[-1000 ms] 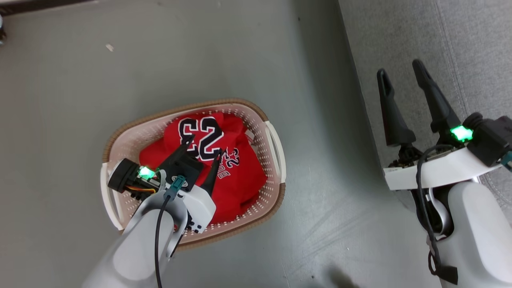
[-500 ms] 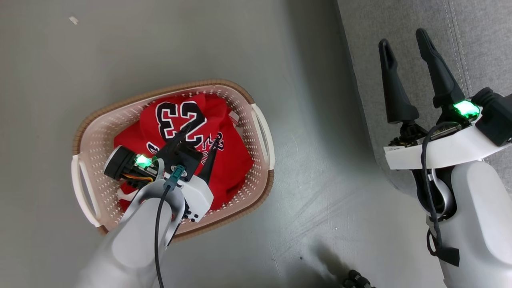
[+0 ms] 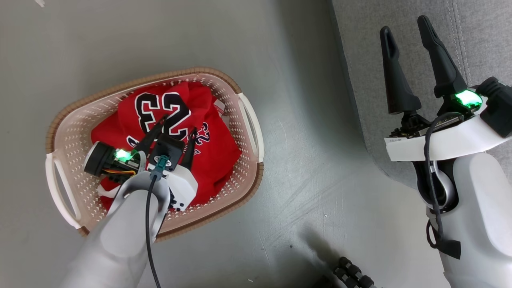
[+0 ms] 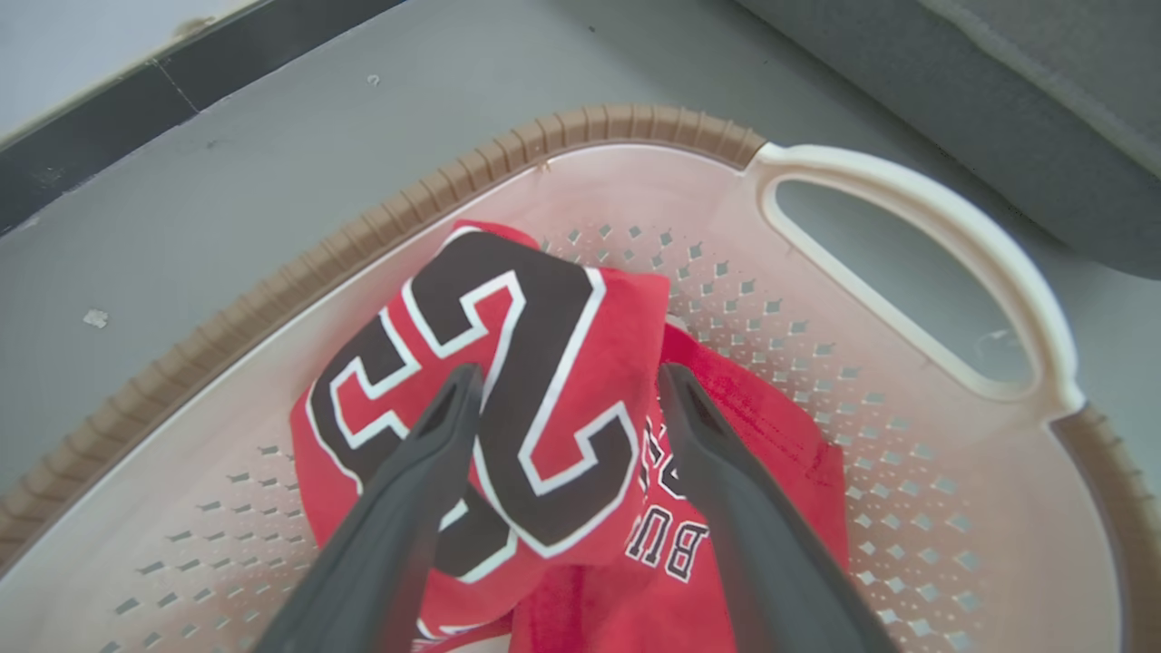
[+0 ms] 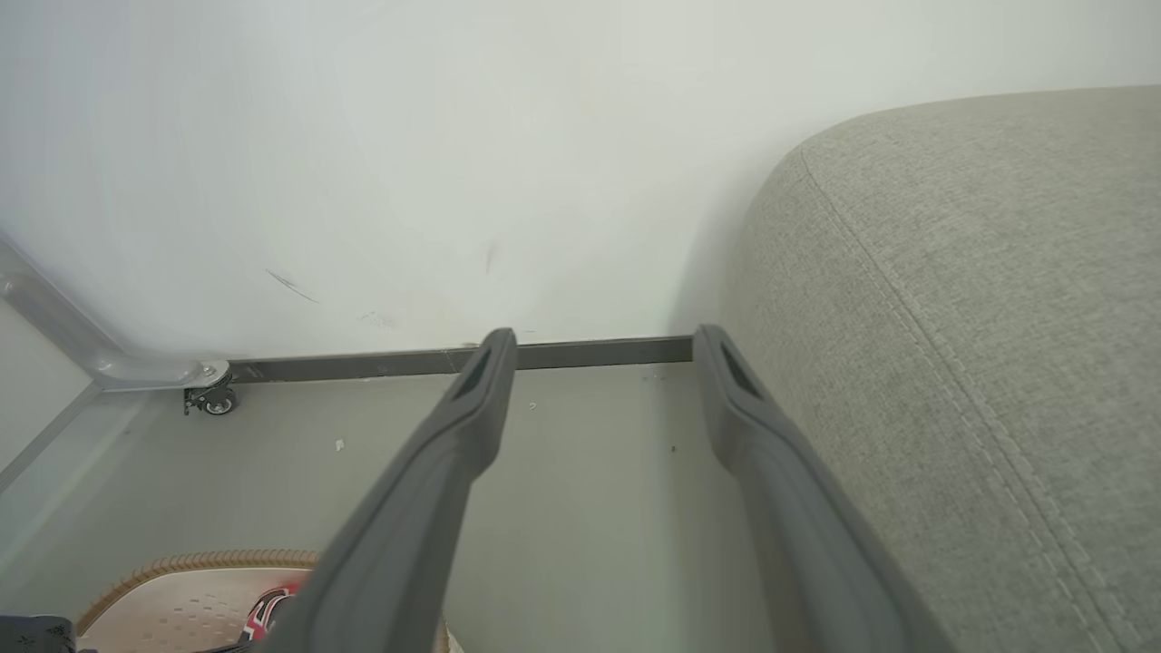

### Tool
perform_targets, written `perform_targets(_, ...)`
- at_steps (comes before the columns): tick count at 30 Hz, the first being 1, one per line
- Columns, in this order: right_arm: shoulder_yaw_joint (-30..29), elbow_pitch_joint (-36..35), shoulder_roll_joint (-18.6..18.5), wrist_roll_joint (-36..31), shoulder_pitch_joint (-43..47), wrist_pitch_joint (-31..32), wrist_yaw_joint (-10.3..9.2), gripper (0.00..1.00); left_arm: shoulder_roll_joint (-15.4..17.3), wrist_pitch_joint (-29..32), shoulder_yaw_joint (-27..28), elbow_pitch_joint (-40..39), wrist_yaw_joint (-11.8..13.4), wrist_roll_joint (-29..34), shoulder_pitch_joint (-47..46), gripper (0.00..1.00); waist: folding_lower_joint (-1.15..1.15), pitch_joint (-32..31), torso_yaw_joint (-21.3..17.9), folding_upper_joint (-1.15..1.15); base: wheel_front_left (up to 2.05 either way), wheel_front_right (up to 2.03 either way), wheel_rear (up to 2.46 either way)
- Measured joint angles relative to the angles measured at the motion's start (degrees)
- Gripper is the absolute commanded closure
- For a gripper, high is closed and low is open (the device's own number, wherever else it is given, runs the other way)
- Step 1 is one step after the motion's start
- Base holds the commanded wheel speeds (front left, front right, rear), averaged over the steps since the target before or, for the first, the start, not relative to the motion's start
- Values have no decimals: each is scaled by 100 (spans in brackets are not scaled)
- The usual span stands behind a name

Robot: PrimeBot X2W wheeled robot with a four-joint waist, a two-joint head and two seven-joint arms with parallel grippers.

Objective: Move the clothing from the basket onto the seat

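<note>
Clothing (image 3: 212, 156) lies bunched in the basket (image 3: 80, 124), which stands on the floor (image 3: 304, 80) beside the seat (image 3: 488, 36). None of it has gone across yet. What you've seen shift over the last second is mostly the head view itself. Basket, floor marks and seat edge have all slid together, so the camera moved, not the basket. Over the fabric your left hand (image 3: 179, 124) has come lower. It sits inside the basket with its fingers apart, straddling the raised fold that carries the big "23". In the left wrist view the tips look level with that fold, though you can't tell whether they touch it. Your right hand (image 3: 404, 25) hangs spread and empty by the seat's edge. So the reach looks finished and the pinch isn't; closing on that fold is, I'd judge, your next step.
</note>
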Motion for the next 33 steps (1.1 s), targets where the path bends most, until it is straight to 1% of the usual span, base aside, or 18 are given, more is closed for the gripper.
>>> perform_targets(9,0,4,1,88,-125,-7,0,0,30,-38,118,241,278,56,-198,0,0,219,-107,0,0,0,0)
perform_targets(12,-3,4,0,88,-126,-7,0,0,27,-45,121,288,311,71,-243,0,0,255,-117,0,0,0,0)
perform_targets(13,-3,4,0,88,-127,-7,0,0,26,-45,122,316,311,71,-262,5,0,271,-121,0,0,0,0)
perform_targets(14,-4,5,0,88,-133,-7,0,0,25,-49,122,342,311,71,-279,39,0,286,-122,0,0,0,0)
perform_targets(15,-5,9,0,88,-149,-7,0,0,25,-64,123,363,311,71,-296,63,0,300,-121,0,0,0,0)
perform_targets(16,-11,13,1,88,-173,-7,0,0,25,-78,123,376,311,71,-310,100,0,311,-118,0,0,0,0)
perform_targets(22,-34,53,0,88,-256,-7,0,0,15,-100,90,422,290,68,-359,100,0,326,-63,0,0,0,0)
perform_targets(30,-22,210,0,35,-258,-8,0,0,-10,-154,40,365,101,47,-461,100,-1,257,86,0,0,0,0)
perform_targets(33,-23,265,0,25,-257,-8,0,0,-15,-199,16,291,98,48,-463,100,-1,208,149,0,0,0,0)
